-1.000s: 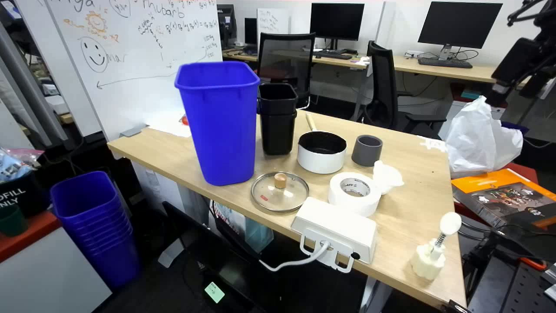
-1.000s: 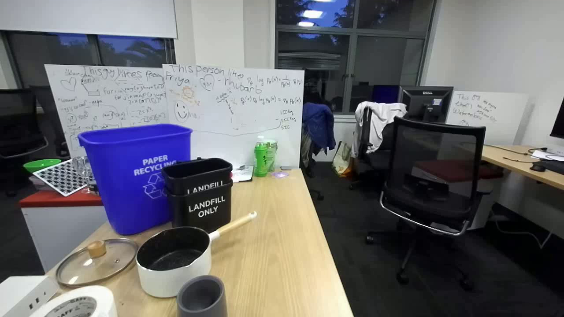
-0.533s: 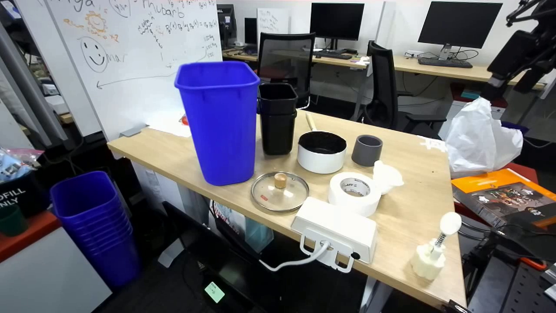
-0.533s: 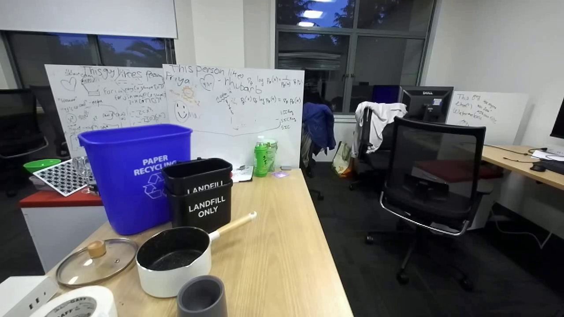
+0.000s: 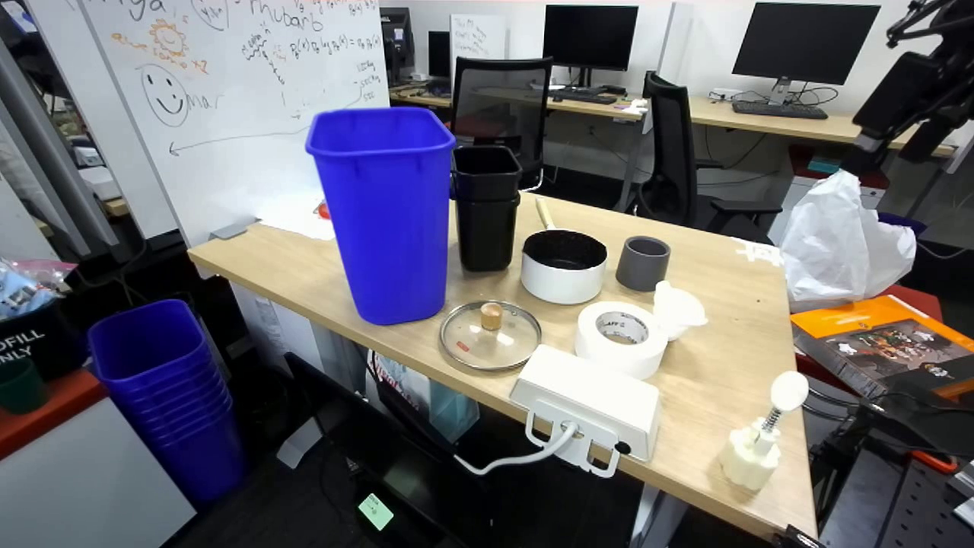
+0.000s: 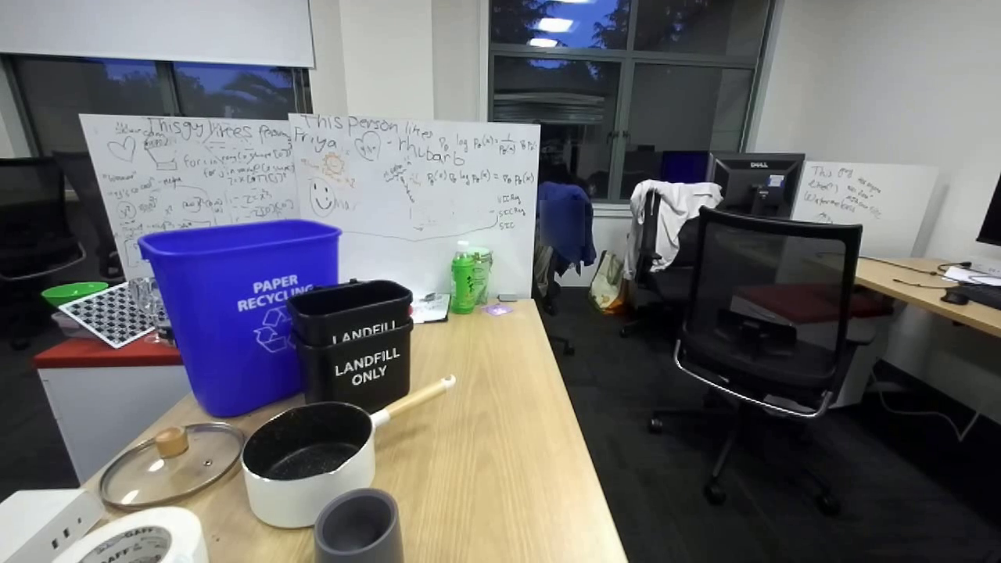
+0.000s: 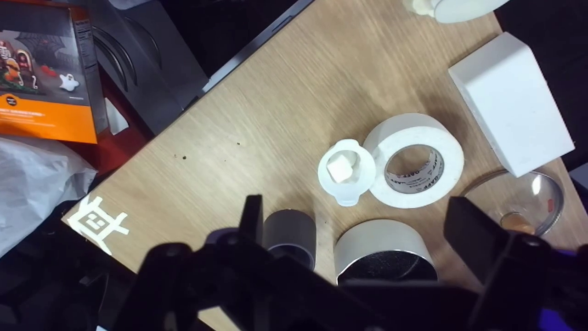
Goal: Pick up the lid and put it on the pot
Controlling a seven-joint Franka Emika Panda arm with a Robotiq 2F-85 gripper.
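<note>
Arm slightly displaced from a second earlier, raised above worktop level, gripper with fingers spread wide, lid and pot unmoved, lid near the worktop's long edge between blue bin and white box, pot farther inward.

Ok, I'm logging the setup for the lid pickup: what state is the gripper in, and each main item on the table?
Gripper: open, holding nothing
White saucepan: upright, uncovered, no contents visible
Glass lid: off, lying flat, wooden knob up
Blue recycling bin: upright, open-topped
Black landfill bins: nested, upright
Grey cup: upright, open-topped
Gaff tape roll: lying flat
White corded box: cord attached
Cream plunger press: standing upright
Green bottle: upright, capped
</note>
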